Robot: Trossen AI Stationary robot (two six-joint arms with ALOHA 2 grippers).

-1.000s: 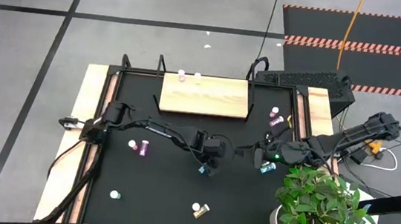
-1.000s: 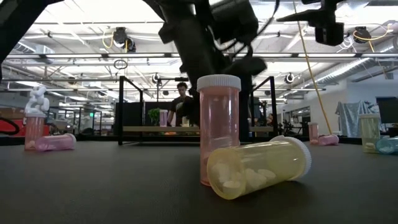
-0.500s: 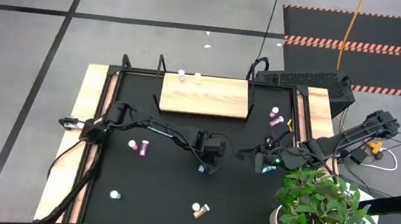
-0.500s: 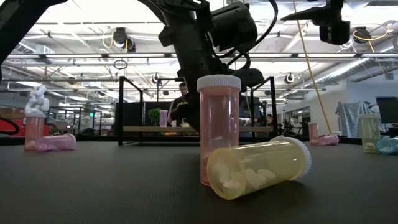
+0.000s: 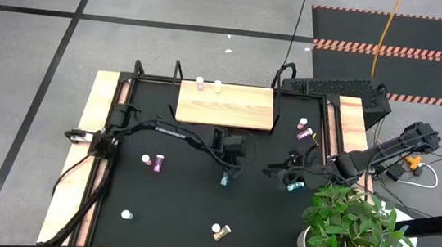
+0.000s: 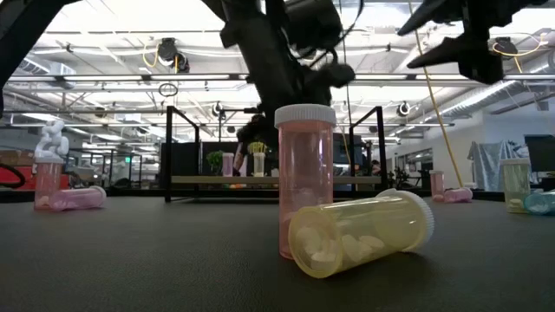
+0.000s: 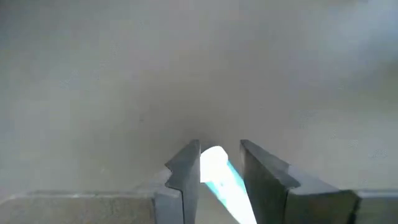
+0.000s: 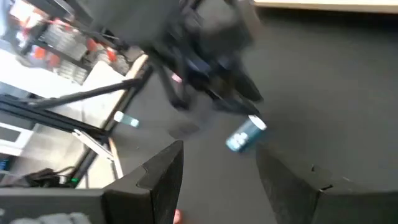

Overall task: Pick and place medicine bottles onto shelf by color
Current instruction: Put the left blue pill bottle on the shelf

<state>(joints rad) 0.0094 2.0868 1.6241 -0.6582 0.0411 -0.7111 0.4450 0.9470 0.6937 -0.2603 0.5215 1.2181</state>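
Observation:
My left gripper (image 5: 225, 173) hangs over the middle of the black table, shut on a teal bottle (image 7: 225, 183) with a white cap. The bottle also shows in the right wrist view (image 8: 245, 134), below the dark fingers. The light-wood shelf (image 5: 224, 105) lies at the far edge, with a pink bottle (image 5: 200, 83) and a pale one (image 5: 218, 84) at its far side. My right gripper (image 8: 217, 180) waits open at the right (image 5: 288, 178), nothing between its fingers, beside another teal bottle (image 5: 293, 185). My left gripper pinches the teal bottle by its sides between the two fingers (image 7: 186, 171), the white cap (image 7: 214, 158) level with the fingertips. The fingers slant down from above. The bottle sits tilted in the hold, clear of the table.
Two pink bottles (image 5: 153, 162) stand at the left, two more (image 5: 304, 131) at the right beside the shelf. A teal one (image 5: 126, 214) is near the front left. An upright pink bottle (image 6: 305, 178) and a lying yellow one (image 6: 360, 232) are at the front. A potted plant (image 5: 353, 232) overhangs the right front corner.
My left gripper has shut on the teal bottle, then risen and gone toward the shelf at the far edge. The bottle has been lifted clear of the table.

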